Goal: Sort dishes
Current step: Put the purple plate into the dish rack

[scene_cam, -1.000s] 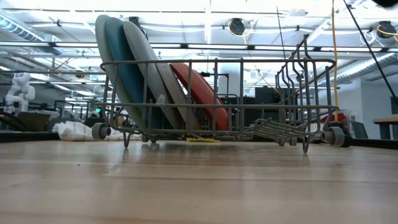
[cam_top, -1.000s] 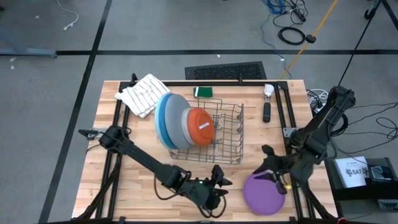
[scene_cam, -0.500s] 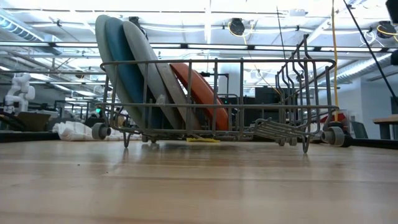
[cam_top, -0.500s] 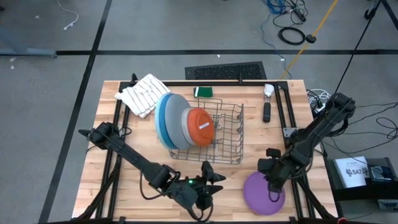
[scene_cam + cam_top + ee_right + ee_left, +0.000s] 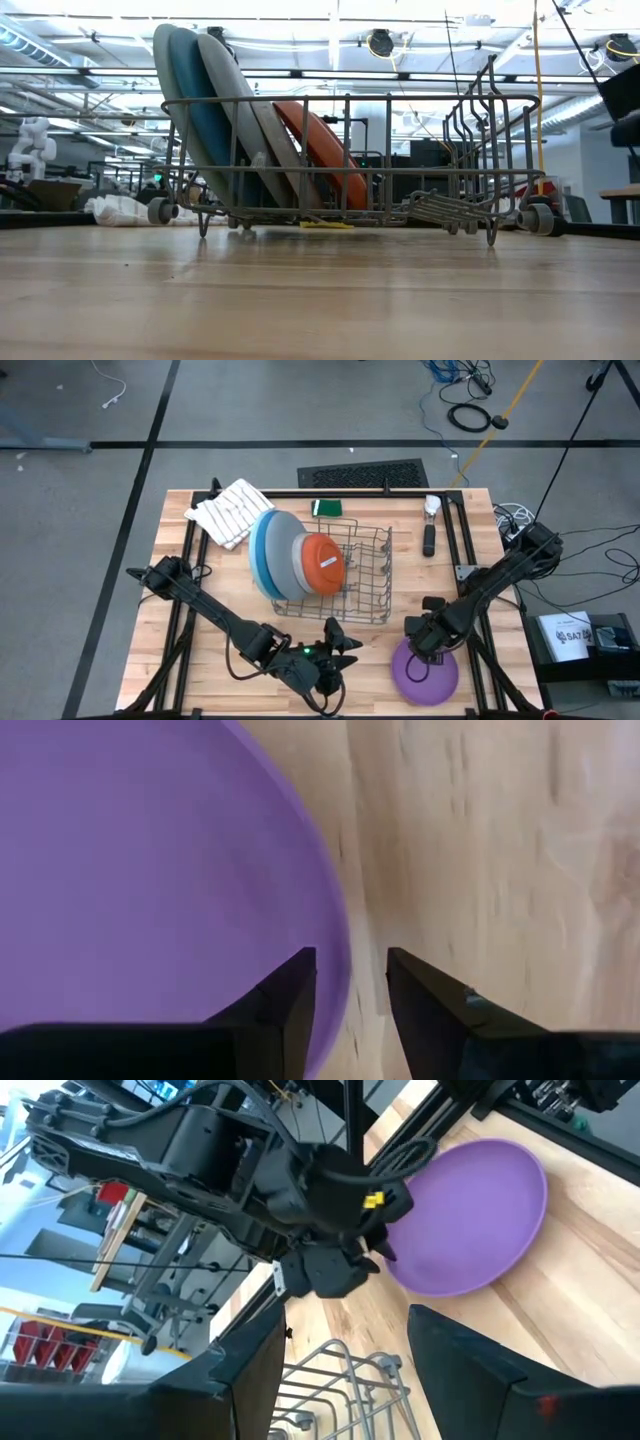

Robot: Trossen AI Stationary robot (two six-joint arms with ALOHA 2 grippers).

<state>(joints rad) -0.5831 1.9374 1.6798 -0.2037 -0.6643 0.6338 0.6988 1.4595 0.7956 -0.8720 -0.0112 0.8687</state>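
A purple plate [image 5: 428, 672] lies flat on the table at the near right. My right gripper [image 5: 418, 650] points down over the plate's back rim [image 5: 338, 955]. It is open, with one finger over the plate and the other over the bare wood. My left gripper [image 5: 335, 652] hovers open near the table's front, left of the purple plate [image 5: 470, 1210], holding nothing. Light blue, darker blue and grey plates [image 5: 272, 555] and an orange plate [image 5: 322, 563] stand on edge in the wire rack [image 5: 365, 575]. My right gripper comes from above with its fingers [image 5: 290, 995] on either side of the purple plate's back rim [image 5: 340, 970]. Whether they touch the rim, I cannot tell. The plate lies flat on the table.
A white striped cloth [image 5: 228, 510] lies at the far left, with a green sponge [image 5: 326, 508] behind the rack. A black object [image 5: 428, 540] lies at the far right. Bare wood shows in front of the rack [image 5: 320, 300].
My right gripper has come down and toward the table's left, tipping from slanted to pointing down, and now stands at the purple plate's back rim. My left gripper has drawn back a little toward the left. The plates have not moved.
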